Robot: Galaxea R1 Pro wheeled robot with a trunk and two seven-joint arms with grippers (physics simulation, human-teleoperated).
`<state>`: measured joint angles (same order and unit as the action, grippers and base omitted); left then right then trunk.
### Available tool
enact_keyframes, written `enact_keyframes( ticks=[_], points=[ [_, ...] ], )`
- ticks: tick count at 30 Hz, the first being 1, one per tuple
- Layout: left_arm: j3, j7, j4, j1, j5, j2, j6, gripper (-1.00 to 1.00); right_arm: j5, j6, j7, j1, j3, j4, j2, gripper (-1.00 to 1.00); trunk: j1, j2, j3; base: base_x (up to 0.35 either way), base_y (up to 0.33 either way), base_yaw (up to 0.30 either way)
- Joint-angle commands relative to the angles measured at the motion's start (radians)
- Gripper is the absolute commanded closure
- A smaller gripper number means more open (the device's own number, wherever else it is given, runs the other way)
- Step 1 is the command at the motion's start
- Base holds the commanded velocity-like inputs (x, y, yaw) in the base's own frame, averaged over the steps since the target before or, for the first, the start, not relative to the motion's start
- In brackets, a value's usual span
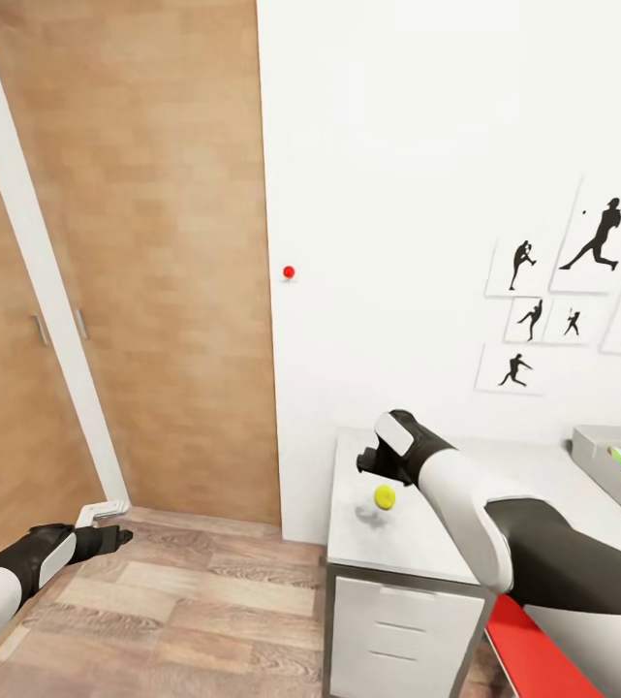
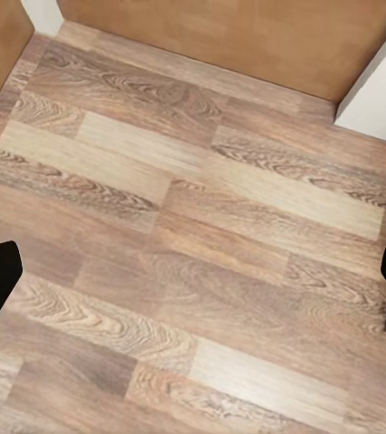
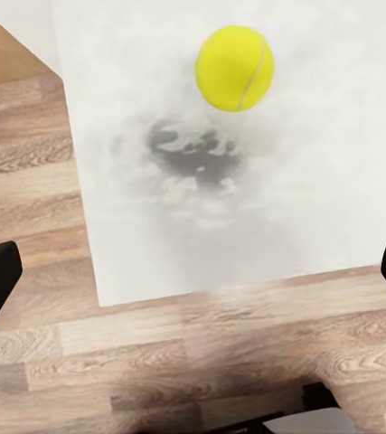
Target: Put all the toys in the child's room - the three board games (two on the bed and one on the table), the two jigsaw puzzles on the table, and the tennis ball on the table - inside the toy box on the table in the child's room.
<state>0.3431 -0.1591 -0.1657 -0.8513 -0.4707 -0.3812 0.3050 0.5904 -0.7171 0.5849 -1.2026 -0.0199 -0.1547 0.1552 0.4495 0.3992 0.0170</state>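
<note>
Tennis ball (image 1: 385, 496) near table (image 1: 417, 543) edge — right gripper (image 1: 380, 463) apparently above.

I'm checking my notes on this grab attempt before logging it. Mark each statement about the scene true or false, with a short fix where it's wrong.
1. The tennis ball lies on the white table. True.
2. The right gripper is shut on the ball. False: in the right wrist view its fingers are spread wide, and the ball sits apart from them.
3. The left gripper hangs over the wood-plank floor. True.
4. The toy box stands at the table's left end beside the ball. False: it is at the head view's right edge, well apart from the ball.
5. A small red knob is on the white wall. True.
</note>
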Motion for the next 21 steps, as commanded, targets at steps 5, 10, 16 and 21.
enact_keyframes(
  ticks=[5,10,16,21],
  points=[
    [0.005,-0.001,-0.001,0.0,-0.006,-0.001,0.005,-1.0,-0.004,-0.002,0.007,0.005,-0.003,-0.002,-0.011,-1.0,0.0,0.001,0.0,0.1,0.047,0.0],
    [0.005,0.0,-0.001,0.0,-0.006,0.0,0.004,-1.0,-0.03,-0.001,0.007,0.008,-0.002,-0.002,-0.032,-1.0,0.0,0.001,0.0,0.188,0.162,0.0],
    [0.005,0.0,-0.001,0.0,-0.006,0.001,0.002,-1.0,-0.037,-0.002,0.006,0.036,-0.002,-0.002,-0.069,-1.0,0.0,0.001,0.0,0.094,0.064,0.0],
    [0.005,0.0,-0.001,0.001,-0.007,0.001,0.002,-1.0,-0.038,-0.002,0.006,0.044,-0.002,-0.002,-0.083,-1.0,0.0,0.001,0.0,0.014,0.009,0.0]
  ],
)
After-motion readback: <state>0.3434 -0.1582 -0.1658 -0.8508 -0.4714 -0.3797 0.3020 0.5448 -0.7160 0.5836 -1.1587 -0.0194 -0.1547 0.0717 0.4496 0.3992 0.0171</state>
